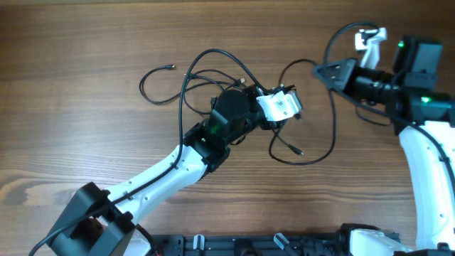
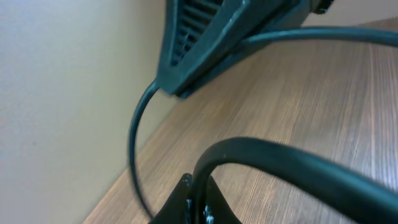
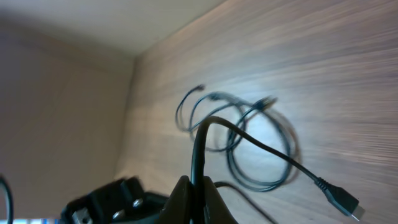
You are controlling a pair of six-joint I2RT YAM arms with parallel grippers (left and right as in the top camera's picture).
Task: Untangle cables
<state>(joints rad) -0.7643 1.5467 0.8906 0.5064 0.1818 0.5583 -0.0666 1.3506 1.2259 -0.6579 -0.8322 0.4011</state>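
Overhead and wrist views. You see the thin black cables with small plug ends (image 3: pixel 198 152) lying in loose, overlapping loops across the middle of the brown wood-grain table (image 1: pixel 78 135), between the two arms.

The left gripper (image 2: pixel 194 204) sits at the table's centre, at the right edge of the loops. Its jaws are together, clamped on one strand that arches away from them to the right.

The right gripper (image 3: pixel 194 198) is near the table's far right side. Its jaws are pressed together on a strand that rises from them, bends over and runs down to a dark plug (image 3: pixel 339 200) hanging above the wood.

From above, a long strand swings from the right gripper in a wide curve back toward the centre. You cannot tell whether both grippers hold the same cable.
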